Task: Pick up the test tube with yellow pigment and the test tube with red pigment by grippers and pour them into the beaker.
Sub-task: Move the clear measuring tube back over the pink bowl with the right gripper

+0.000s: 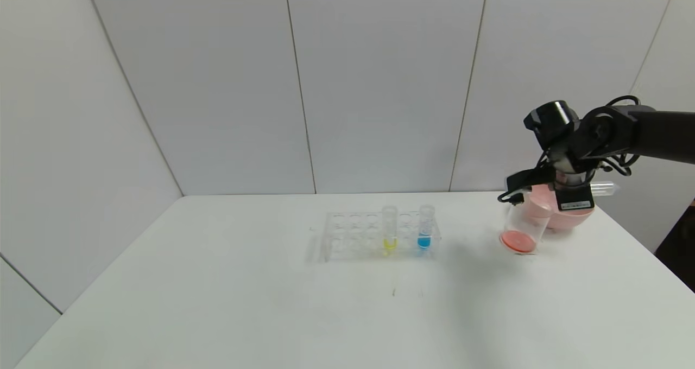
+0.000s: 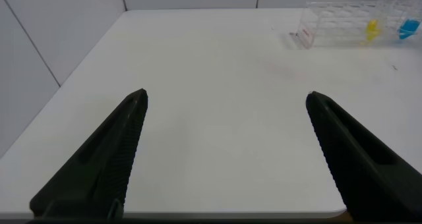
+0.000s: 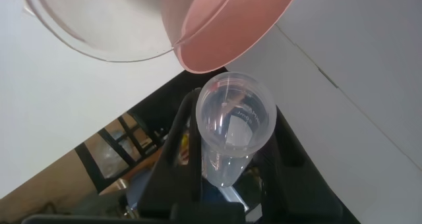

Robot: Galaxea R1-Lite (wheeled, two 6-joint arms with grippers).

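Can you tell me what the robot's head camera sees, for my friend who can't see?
The right pincer holds an empty tube tipped sideways above a beaker with red liquid at its bottom. A pink bowl sits behind; a rack holds yellow and blue tubes.

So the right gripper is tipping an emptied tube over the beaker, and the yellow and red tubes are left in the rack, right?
Not quite. The rack holds the yellow tube and a blue tube, not a red one, as the head view shows. The rest stands: the right gripper holds an emptied tube tipped near the beaker, which already contains red liquid.
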